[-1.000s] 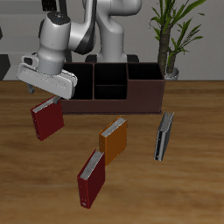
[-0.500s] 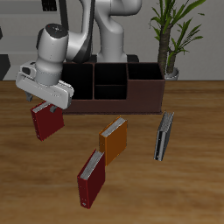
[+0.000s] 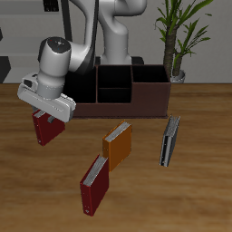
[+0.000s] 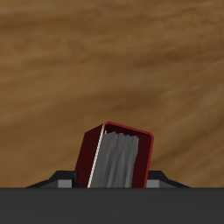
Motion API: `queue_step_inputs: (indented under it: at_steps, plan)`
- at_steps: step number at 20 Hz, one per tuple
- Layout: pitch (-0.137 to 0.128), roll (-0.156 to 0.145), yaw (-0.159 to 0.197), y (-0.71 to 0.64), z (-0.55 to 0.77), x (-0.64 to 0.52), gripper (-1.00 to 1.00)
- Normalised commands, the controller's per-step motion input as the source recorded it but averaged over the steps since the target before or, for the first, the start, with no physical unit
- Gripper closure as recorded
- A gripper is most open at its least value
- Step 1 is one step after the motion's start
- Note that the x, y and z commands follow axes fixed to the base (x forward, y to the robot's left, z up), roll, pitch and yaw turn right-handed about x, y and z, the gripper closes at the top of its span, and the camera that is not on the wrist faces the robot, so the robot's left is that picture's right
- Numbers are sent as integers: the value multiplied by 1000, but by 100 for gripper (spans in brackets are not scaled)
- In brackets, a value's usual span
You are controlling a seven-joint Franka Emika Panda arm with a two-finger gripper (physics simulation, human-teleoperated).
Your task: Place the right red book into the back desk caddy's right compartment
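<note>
Two red books stand on the counter, and my claw (image 3: 47, 115) straddles the right red book (image 3: 49, 128) before the back desk caddy (image 3: 118, 91), grip unclear; stiff, light, best pinched across its covers.

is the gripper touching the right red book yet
Cannot tell. In the exterior view the gripper overlaps the right red book, hiding any gap; in the wrist view the book sits between the fingers, contact not plainly visible.

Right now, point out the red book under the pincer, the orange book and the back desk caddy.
right red book (image 3: 50, 130): exterior view, on its red cover.
orange book (image 3: 119, 144): exterior view, middle of its cover.
back desk caddy (image 3: 136, 106): exterior view, on its front wall.
</note>
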Motion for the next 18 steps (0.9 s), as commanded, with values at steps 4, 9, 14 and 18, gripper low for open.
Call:
queue_step_inputs:
  at_steps: [4,9,14,18]
  plan:
    - [-2,-10,-9,-38,-33,-37,100]
    - [-43,23,20,217,326,-3,100]
    - [-88,39,56,438,718,-7,100]
    - [-68,35,51,481,683,-75,100]
